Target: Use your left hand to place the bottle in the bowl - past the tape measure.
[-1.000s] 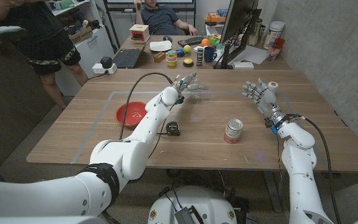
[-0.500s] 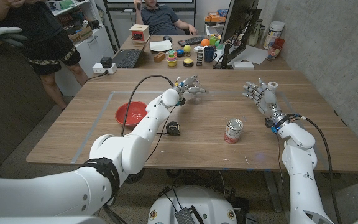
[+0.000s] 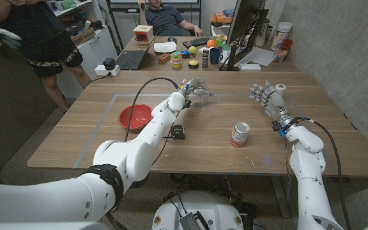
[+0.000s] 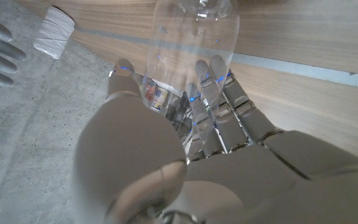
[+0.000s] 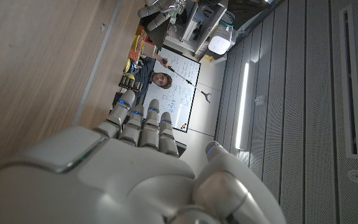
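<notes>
- Two hands are in front of me: my left hand (image 3: 193,88) reaches far across the table and wraps its fingers (image 4: 205,99) around the clear bottle (image 4: 194,37), holding it at the far middle of the wooden table (image 3: 286,134).
- My right hand (image 3: 267,96) stands with fingers apart and upright, gripping nothing, near the table's far right.
- The bottle's long axis runs out beyond my left fingertips in the left wrist view; I cannot tell which end is the cap.
- The tape measure (image 3: 178,132) lies on the table beside my left forearm, nearer to me than the bottle.
- The red bowl (image 3: 135,116) sits to the left, well apart from the bottle.
- A tin can (image 3: 239,134) stands upright between my two arms.
- Behind the table a second desk (image 3: 147,48) holds small items and a monitor (image 3: 245,25); one person (image 3: 165,18) sits there, another (image 3: 40,38) stands at left.
</notes>
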